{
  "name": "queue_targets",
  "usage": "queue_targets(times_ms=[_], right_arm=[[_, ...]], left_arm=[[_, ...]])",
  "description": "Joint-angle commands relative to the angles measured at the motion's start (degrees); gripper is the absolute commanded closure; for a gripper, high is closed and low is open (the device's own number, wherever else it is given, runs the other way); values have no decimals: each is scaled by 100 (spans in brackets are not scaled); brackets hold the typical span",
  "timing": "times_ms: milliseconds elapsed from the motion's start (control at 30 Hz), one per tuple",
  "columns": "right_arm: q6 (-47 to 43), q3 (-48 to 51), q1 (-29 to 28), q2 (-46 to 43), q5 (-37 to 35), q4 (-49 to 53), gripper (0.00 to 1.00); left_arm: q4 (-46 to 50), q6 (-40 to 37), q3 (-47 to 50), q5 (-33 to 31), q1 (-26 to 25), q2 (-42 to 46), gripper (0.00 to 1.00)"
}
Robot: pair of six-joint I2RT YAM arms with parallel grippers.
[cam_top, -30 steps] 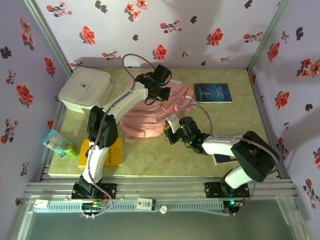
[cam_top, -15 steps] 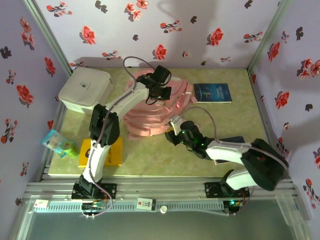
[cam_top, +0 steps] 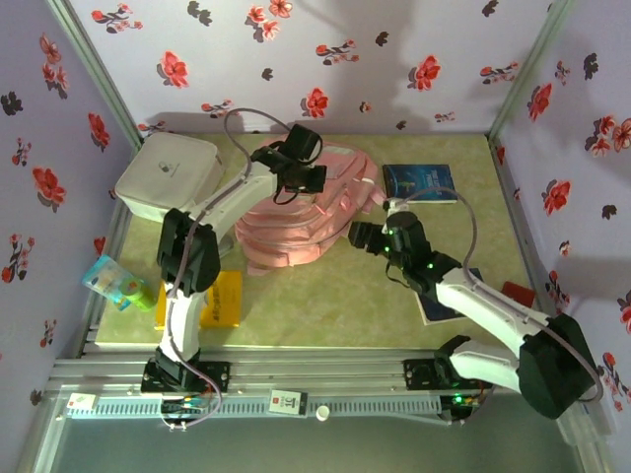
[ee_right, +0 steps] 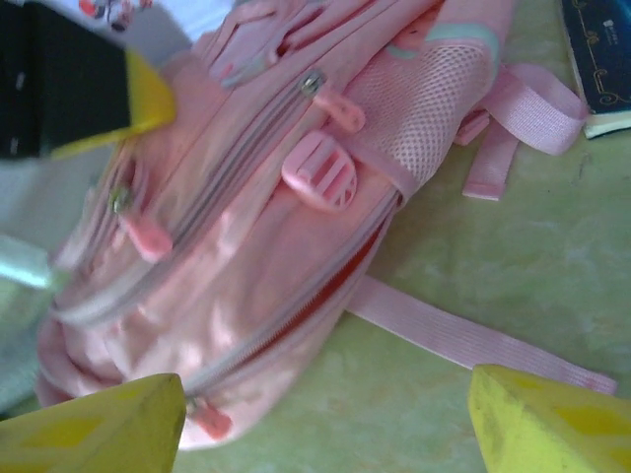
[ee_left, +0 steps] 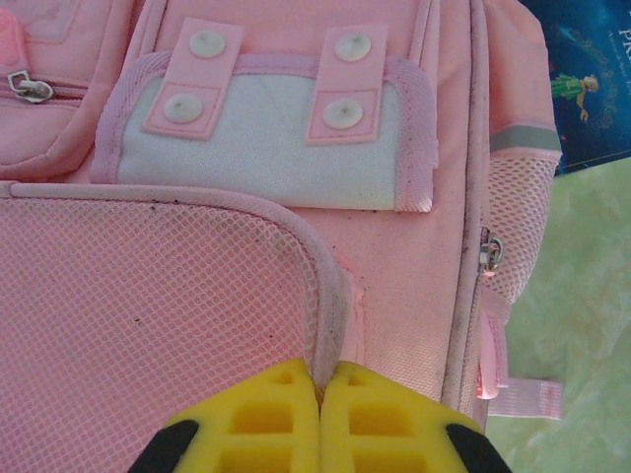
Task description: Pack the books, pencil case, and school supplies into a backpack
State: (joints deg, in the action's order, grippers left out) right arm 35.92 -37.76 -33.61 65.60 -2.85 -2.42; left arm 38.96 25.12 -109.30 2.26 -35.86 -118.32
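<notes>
**BACKPACK PINNED FOR OPENING: BOOKS NOT YET LOADED**

**Position.** Backpack [cam_top: 296, 222] lying flat at mid-table, between the white box [cam_top: 168, 177] on the left and a dark blue book [cam_top: 420, 183] just off its right side. Yellow book [cam_top: 222, 299] flat near the left arm's base. Second blue book [cam_top: 441, 304] partly covered by the right arm. All three outside the bag, so packing judged barely begun.

**Left gripper [ee_left: 318, 419].** Yellow pads pressed together, apparently nipping the piped rim of the mesh front pocket [ee_left: 148, 315]; hard to confirm from so close a wrist view. Likely purpose: anchoring or lifting the soft shell ahead of work on a zip.

**Right gripper [ee_right: 325, 434].** Fingers spread wide, holding nothing, poised just beside the bag's right edge and facing the zip lines and a pink pull tab [ee_right: 340, 108]. Probably lined up for a zip pull.

**Materials.** Pale pink woven fabric, limp and creased. Open-weave mesh on front and side pockets. Flat webbing straps [ee_right: 463, 335] trailing onto the table. Snap-studded tabs [ee_left: 202, 79] over a white panel. Small metal zip sliders. Expect sagging and shifting under any pull. Books thin and flat. Table top [cam_top: 325, 296] smooth, pale green, marbled.
</notes>
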Motion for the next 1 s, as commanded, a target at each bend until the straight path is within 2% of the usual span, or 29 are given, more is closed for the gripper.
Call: queue_targets(times_ms=[0, 133, 267, 633, 800, 967], right_arm=[[1266, -401, 82, 349, 514, 227, 28], [1986, -908, 91, 969, 916, 44, 38], [2343, -1405, 91, 1669, 1305, -148, 46], [2718, -1525, 139, 2279, 1404, -596, 40], [2970, -1369, 255, 2496, 1805, -1673, 42], [3144, -1226, 370, 2576, 1936, -2313, 39]], left_arm=[[-398, -76, 28, 269, 44, 589, 100], [-449, -93, 118, 486, 52, 681, 100], [-512, -117, 126, 704, 69, 687, 100], [-484, -184, -68, 1162, 85, 512, 100], [-494, -123, -61, 1249, 111, 459, 100], [-421, -32, -48, 1417, 123, 382, 100]])
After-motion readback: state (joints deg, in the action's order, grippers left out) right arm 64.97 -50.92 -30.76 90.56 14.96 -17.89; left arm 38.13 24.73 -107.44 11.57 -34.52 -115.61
